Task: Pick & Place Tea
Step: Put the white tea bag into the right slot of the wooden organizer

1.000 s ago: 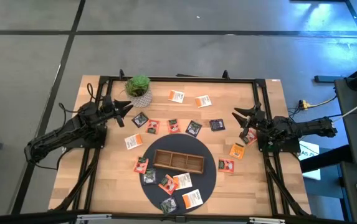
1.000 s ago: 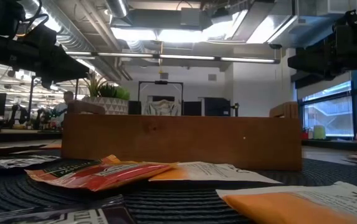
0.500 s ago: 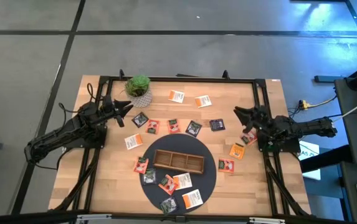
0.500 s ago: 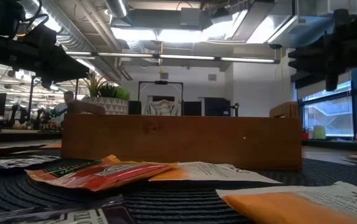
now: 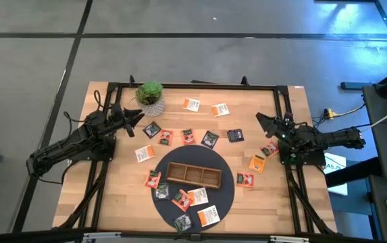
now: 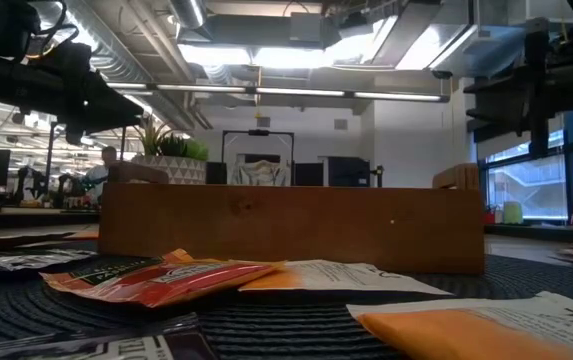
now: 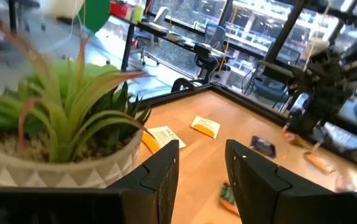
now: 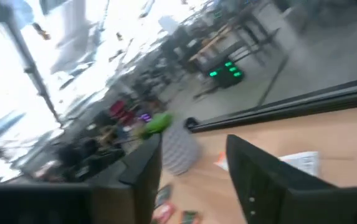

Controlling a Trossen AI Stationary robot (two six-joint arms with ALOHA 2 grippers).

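Several small square tea packets lie flat across the table: orange ones (image 5: 191, 104) at the far side, red and dark ones (image 5: 188, 136) in the middle, more (image 5: 196, 197) on the dark round mat. My left gripper (image 5: 138, 120) hovers open at the left next to the potted plant, pointing level toward the table's middle; nothing sits between its fingers (image 7: 200, 168). My right gripper (image 5: 259, 121) hovers open at the right, beyond a red packet (image 5: 269, 148), also with nothing in it (image 8: 194, 168).
A brown wooden three-part tray (image 5: 193, 167) sits on the round mat (image 5: 228, 196) at the table's near middle; in the low view its wall (image 6: 296, 230) fills the centre. A green potted plant (image 5: 150, 94) stands at the far left. A black frame (image 5: 200, 86) borders the table.
My right gripper has rolled about its own pointing line while staying in the same place over the table's right side. The packets and the tray have kept still.
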